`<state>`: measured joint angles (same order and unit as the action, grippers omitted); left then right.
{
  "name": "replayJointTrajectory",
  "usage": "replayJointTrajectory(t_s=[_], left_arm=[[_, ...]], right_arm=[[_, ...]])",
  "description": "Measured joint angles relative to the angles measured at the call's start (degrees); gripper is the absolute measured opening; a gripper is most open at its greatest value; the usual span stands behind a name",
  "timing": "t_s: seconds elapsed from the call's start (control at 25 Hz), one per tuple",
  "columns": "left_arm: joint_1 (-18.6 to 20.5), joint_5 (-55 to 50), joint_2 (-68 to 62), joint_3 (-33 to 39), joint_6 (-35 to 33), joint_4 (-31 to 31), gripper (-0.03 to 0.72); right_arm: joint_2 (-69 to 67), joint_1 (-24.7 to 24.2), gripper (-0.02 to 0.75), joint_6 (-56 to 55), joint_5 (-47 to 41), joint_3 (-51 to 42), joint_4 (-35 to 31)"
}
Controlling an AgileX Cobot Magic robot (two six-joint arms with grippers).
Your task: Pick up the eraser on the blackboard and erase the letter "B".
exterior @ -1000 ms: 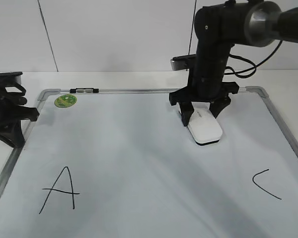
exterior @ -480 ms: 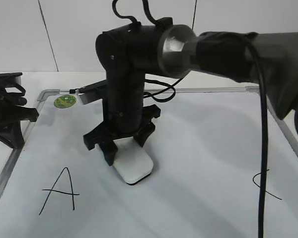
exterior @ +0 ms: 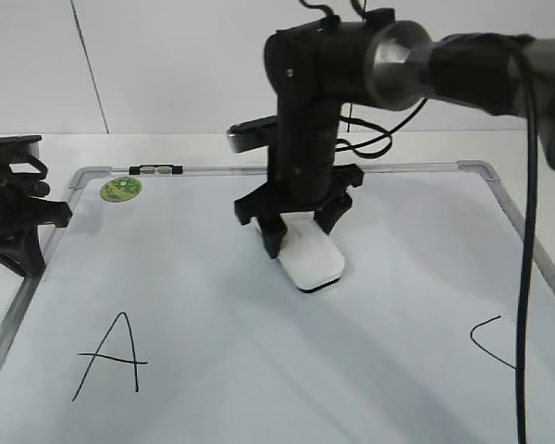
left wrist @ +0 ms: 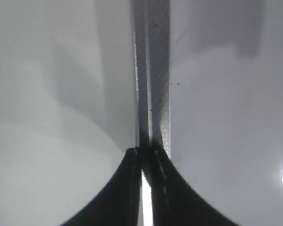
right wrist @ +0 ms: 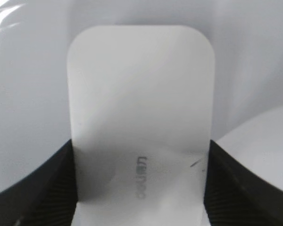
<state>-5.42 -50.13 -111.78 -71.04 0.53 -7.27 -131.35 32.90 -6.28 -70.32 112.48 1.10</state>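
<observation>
Centre of the exterior frame: right gripper (exterior: 298,225) pointing straight down, fingers (right wrist: 33,188) clamped on the two long sides of the white eraser (exterior: 310,257), flat on the blackboard (exterior: 213,296) between the "A" (exterior: 111,356) at lower left and the "C" (exterior: 493,340) at lower right. Green sticker (exterior: 122,189) in the board's upper-left corner. Left edge: left gripper (left wrist: 144,157) above the grey board frame (left wrist: 155,70), fingers pressed together, grasping nothing.

A white eraser (exterior: 311,258) with dark underside lies on the white, grey-framed blackboard (exterior: 213,305), well away from a green sticker (exterior: 122,189).
</observation>
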Motion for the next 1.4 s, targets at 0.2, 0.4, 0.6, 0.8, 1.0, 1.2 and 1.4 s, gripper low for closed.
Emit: replayJointTrajectory(t_s=[0.2, 0.4, 0.6, 0.8, 1.0, 1.2, 1.4], left_arm=[[0.00, 0.00, 0.00, 0.00, 0.00, 0.00, 0.018], [0.00, 0.00, 0.00, 0.00, 0.00, 0.00, 0.018], [0.00, -0.04, 0.00, 0.00, 0.00, 0.12, 0.018], [0.00, -0.04, 0.00, 0.00, 0.00, 0.12, 0.018], [0.00, -0.04, 0.00, 0.00, 0.00, 0.12, 0.018], [0.00, -0.04, 0.00, 0.00, 0.00, 0.12, 0.018], [0.00, -0.04, 0.00, 0.00, 0.00, 0.12, 0.018]], right_arm=[[0.00, -7.29, 0.535, 0.00, 0.00, 0.00, 0.00], [1.84, -11.92, 0.535, -0.02, 0.00, 0.00, -0.78], [8.69, -13.66, 0.535, 0.11, 0.00, -3.52, -2.70], [15.70, -15.69, 0.535, 2.01, 0.00, -11.96, -3.66], [20.61, -20.72, 0.535, 3.00, 0.00, -17.30, -4.13], [24.30, -26.30, 0.535, 8.84, 0.00, -22.76, -8.63], [26.28, -30.78, 0.535, 11.80, 0.00, -29.80, -10.91]])
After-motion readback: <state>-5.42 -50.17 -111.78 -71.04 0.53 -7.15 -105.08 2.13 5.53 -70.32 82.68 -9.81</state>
